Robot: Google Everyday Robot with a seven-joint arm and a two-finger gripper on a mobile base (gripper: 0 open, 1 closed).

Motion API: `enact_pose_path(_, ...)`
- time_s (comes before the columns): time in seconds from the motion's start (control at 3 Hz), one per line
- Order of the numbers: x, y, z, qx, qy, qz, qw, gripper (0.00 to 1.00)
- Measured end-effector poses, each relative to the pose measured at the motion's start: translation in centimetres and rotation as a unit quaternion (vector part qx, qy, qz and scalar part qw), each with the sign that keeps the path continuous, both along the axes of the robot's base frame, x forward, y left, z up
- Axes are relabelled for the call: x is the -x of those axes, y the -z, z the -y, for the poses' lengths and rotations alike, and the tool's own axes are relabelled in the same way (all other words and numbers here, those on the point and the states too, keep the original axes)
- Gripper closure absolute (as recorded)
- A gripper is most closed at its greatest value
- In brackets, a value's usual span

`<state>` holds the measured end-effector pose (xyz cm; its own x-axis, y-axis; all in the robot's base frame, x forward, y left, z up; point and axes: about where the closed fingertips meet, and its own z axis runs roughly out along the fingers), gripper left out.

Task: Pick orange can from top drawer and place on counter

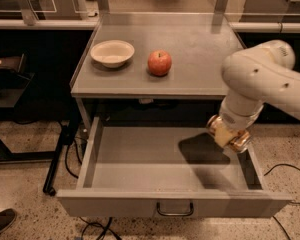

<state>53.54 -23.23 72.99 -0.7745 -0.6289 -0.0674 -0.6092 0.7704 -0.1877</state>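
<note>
The orange can (238,142) is shiny gold-orange and hangs in my gripper (226,134) over the right side of the open top drawer (140,159). It throws a dark shadow on the drawer floor. My gripper points down from the pale arm (260,76), is shut on the can and mostly hides it. The drawer floor is bare, with a small dark handle (175,211) on the front panel. The grey counter (205,49) lies just above and behind the drawer.
A red apple (159,62) and a cream bowl (112,53) sit on the counter's left half. Black cables (65,154) trail on the floor left of the drawer. A dark shoe (1,221) is at the bottom left. A black stand leg (57,164) is on the left.
</note>
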Motion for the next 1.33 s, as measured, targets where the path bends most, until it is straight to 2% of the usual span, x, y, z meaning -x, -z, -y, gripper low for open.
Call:
enact_pose_path(0.33,0.5,-6.1,5.2,0.026,0.048,0.045,0.9975,1.0)
enact_pose_path(0.67,0.2,-6.6,4.8,0.026,0.046,0.052,0.9973,1.0)
enact_pose_path(1.0,-0.6,-6.8,3.4,0.022,0.036,0.058,0.9974,1.0)
enact_pose_path(1.33,-3.2,-10.0,3.1,0.03,0.043,0.086,0.9949,1.0)
